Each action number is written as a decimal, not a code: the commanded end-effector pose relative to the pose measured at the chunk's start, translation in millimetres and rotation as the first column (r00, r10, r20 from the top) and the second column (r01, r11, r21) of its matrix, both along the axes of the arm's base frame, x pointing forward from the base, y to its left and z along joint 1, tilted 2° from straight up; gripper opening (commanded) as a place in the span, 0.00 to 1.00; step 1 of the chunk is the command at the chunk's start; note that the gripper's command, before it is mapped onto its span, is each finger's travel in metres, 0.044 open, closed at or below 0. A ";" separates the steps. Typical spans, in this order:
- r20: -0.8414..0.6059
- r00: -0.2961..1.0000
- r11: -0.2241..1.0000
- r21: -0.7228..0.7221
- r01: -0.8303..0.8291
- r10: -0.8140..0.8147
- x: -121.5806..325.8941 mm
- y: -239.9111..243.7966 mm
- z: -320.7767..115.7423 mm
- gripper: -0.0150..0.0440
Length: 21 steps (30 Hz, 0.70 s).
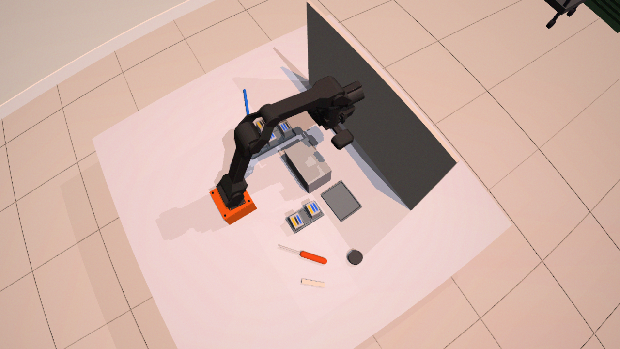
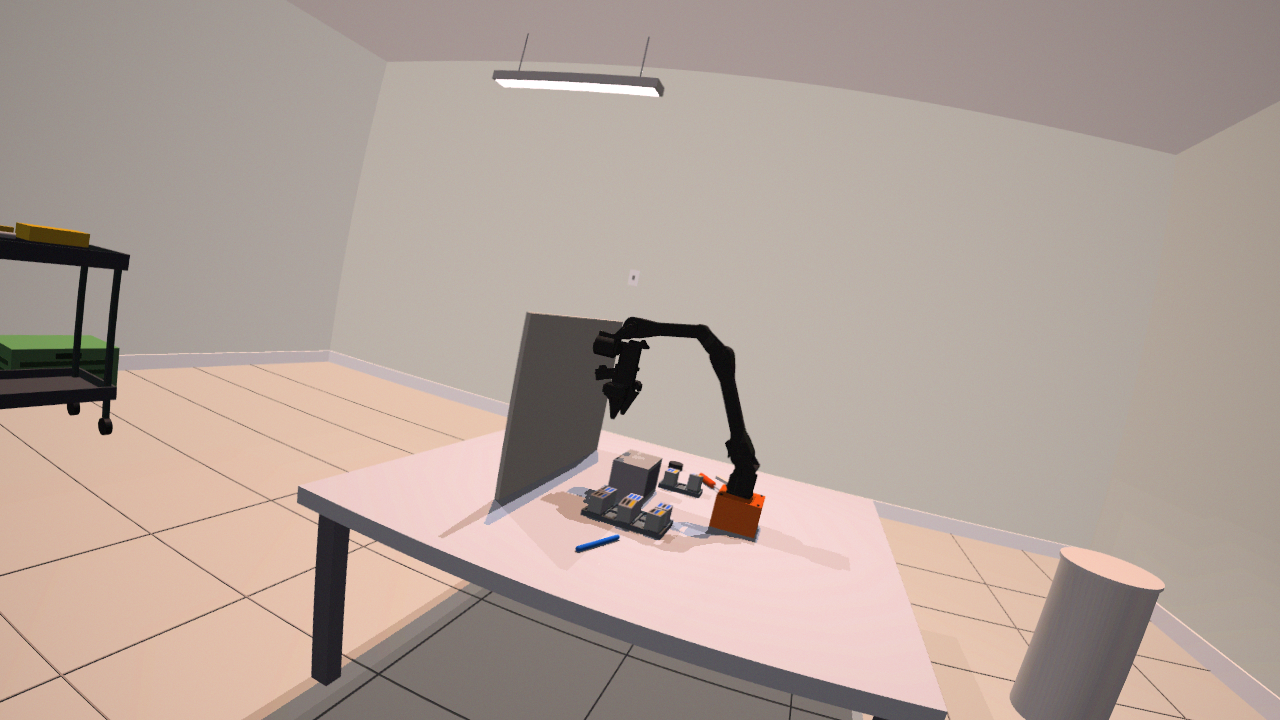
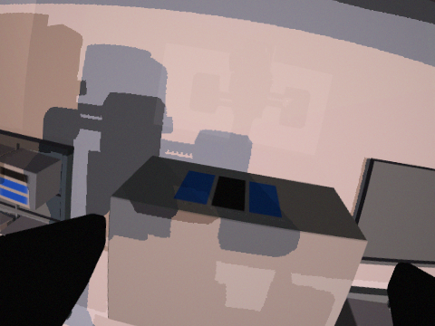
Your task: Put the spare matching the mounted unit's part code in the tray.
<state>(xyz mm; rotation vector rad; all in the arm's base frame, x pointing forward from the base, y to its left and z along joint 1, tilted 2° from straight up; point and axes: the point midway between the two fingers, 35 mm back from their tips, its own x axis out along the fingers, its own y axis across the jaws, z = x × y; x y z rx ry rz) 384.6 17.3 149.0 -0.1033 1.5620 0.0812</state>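
The mounted unit, a grey box (image 1: 308, 162) (image 2: 633, 476) (image 3: 181, 276), shows blue, black, blue bars on its back in the wrist view. My gripper (image 2: 615, 413) (image 3: 254, 259) is open and empty, high above the box's back side. The larger rack (image 2: 623, 522) (image 3: 66, 181) holds several spares, partly hidden by my arm in the top view. One spare (image 1: 285, 128) (image 3: 45, 187) shows a dark bar and two blue bars in the wrist view. The small rack (image 1: 305, 216) holds a yellow-black-blue spare (image 1: 296, 221) and a yellow-blue-blue spare (image 1: 312, 209). The grey tray (image 1: 341, 201) (image 3: 403, 208) is empty.
A tall dark panel (image 1: 368, 117) (image 2: 554, 402) stands behind the box, near my wrist. A blue pen (image 1: 246, 102) (image 2: 597, 543) lies beyond the larger rack. A red screwdriver (image 1: 313, 257), a black round object (image 1: 355, 257) and a cream block (image 1: 312, 282) lie past the small rack.
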 end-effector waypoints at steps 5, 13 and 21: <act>-0.004 1.000 1.000 0.005 0.012 -0.012 -0.2 -0.5 -0.2 1.00; -0.006 0.995 0.995 0.017 -0.095 0.096 -11.3 22.1 -1.7 1.00; -0.002 0.776 0.776 0.040 -0.630 0.631 -93.2 119.9 -18.8 1.00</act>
